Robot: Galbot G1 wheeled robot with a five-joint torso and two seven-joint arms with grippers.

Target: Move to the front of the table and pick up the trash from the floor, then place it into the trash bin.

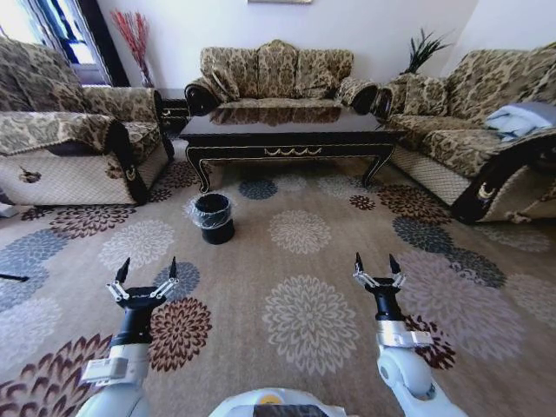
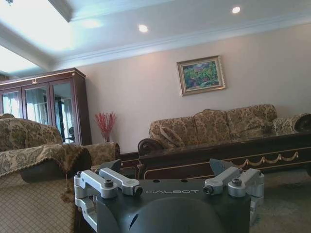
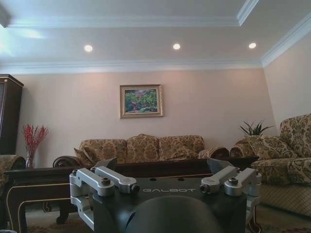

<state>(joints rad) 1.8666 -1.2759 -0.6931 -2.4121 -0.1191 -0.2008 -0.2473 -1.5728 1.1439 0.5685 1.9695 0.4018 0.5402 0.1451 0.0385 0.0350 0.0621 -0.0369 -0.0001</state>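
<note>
The long dark table (image 1: 291,139) with gold trim stands ahead, in front of the middle sofa. It also shows past the fingers in the wrist views, table (image 2: 233,158) and table (image 3: 48,179). The black trash bin (image 1: 214,217) with its clear liner sits on the patterned floor (image 1: 300,230), short of the table's left leg. My left gripper (image 1: 148,265) and right gripper (image 1: 375,261) hover open and empty over the carpet, well short of the bin. Left gripper (image 2: 166,166) and right gripper (image 3: 163,165) have their jaws spread. The trash is out of view.
An armchair (image 1: 69,148) flanks the left and a sofa (image 1: 486,139) the right, with a third sofa (image 1: 278,74) behind the table. A small white thing (image 1: 5,209) lies at the left edge; I cannot tell what it is. Open carpet spreads between me and the table.
</note>
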